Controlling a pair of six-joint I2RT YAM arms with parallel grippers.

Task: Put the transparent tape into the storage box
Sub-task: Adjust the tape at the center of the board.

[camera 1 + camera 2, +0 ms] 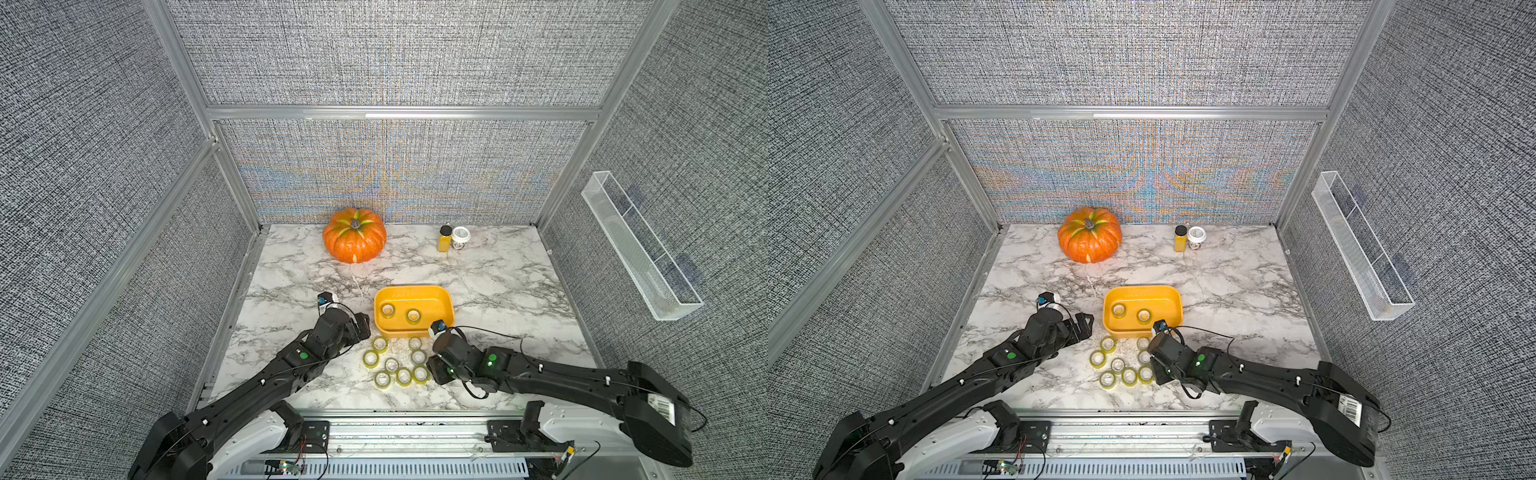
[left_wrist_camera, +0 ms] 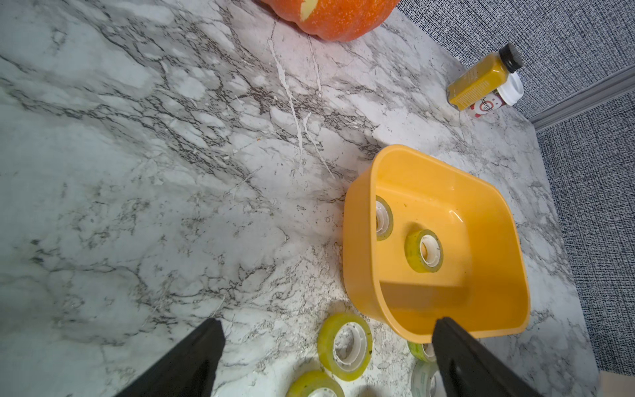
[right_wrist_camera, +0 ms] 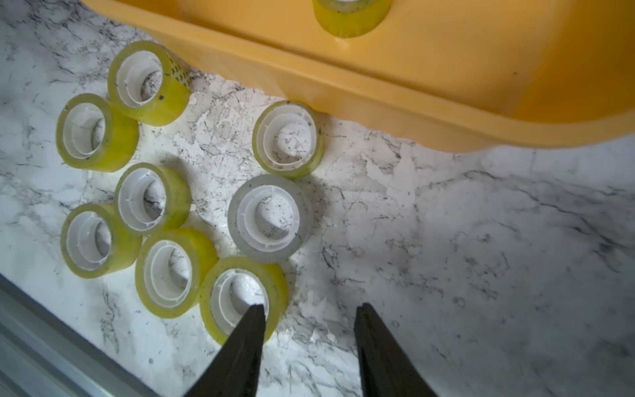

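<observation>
- Transparent tape [image 3: 244, 299]: ten small yellowish-green rolls counted. Two lie flat inside the storage box [image 1: 444, 303]. Eight lie on the marble table [image 1: 498, 291], in a loose cluster just in front of the box's near wall.
- Progress: judged about one fifth done, with eight rolls yet to go in.
- Storage box: upright on the table, its two rolls side by side toward its left half. The rest of its floor is bare.
- Roll under attention: the one at the near right edge of the cluster [image 1: 420, 374], closest to the right gripper [image 3: 311, 307]. In the right wrist view one finger overlaps the roll's pale core and the other stands over bare table just beside its outer wall, so the roll's wall lies between them.
- Right gripper: fingers apart, nothing clamped. Contact with the roll cannot be told.
- Step in hand, as judged: a pick of that roll by its wall.
- Left gripper [image 2: 328, 326]: fingers wide apart and empty, by the box's near left corner. A roll shows between the fingers, ungripped.
- Surroundings: the pumpkin [image 1: 354, 241] stands at the far edge, well apart from the work.
</observation>
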